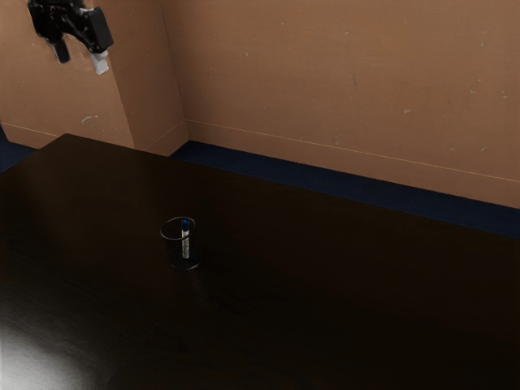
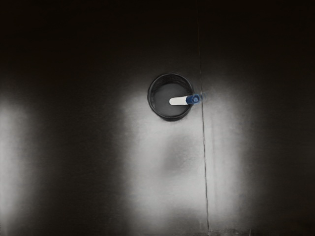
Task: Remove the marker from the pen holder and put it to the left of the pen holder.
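Observation:
High at the exterior view's upper left, my black gripper (image 1: 80,63) hangs above the table level, its fingers apart with nothing between them. The dark mesh pen holder (image 1: 172,250) stands upright on the table, well below the gripper and left of the exterior view's centre. Inside it the white marker (image 1: 185,244) leans against the wall, blue end up. From above, the wrist view has the round pen holder (image 2: 150,97) with the marker (image 2: 179,101) in it, the blue end reaching over the rim.
The dark table (image 1: 325,276) stretches around the pen holder, with its far edge toward the brown wall (image 1: 341,81). A thin seam runs across the tabletop beside the holder in the wrist view, and bright reflections lie on the surface.

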`<action>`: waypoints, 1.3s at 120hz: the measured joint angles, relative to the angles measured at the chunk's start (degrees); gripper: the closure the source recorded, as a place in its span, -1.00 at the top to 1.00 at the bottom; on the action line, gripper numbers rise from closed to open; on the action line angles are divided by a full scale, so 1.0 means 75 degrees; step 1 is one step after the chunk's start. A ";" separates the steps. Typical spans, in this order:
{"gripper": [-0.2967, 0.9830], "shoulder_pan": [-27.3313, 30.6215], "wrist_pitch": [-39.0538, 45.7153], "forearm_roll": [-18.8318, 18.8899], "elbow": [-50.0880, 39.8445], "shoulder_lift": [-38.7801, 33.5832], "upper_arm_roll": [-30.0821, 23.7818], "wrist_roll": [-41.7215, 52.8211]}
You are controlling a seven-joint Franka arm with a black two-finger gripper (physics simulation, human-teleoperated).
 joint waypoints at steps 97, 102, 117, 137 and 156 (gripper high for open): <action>0.54 -0.0504 0.5088 -0.0145 -0.3346 0.3012 0.0905 -0.1478; 0.54 -0.0614 0.5177 0.0007 -0.3279 0.3050 0.0891 -0.1533; 0.54 -0.0893 0.5545 0.0493 -0.3241 0.3178 0.0867 -0.1681; 0.54 -0.0986 0.6052 0.0744 -0.3535 0.3402 0.0882 -0.1856; 0.54 -0.1032 0.6405 0.0807 -0.3585 0.3548 0.0889 -0.1991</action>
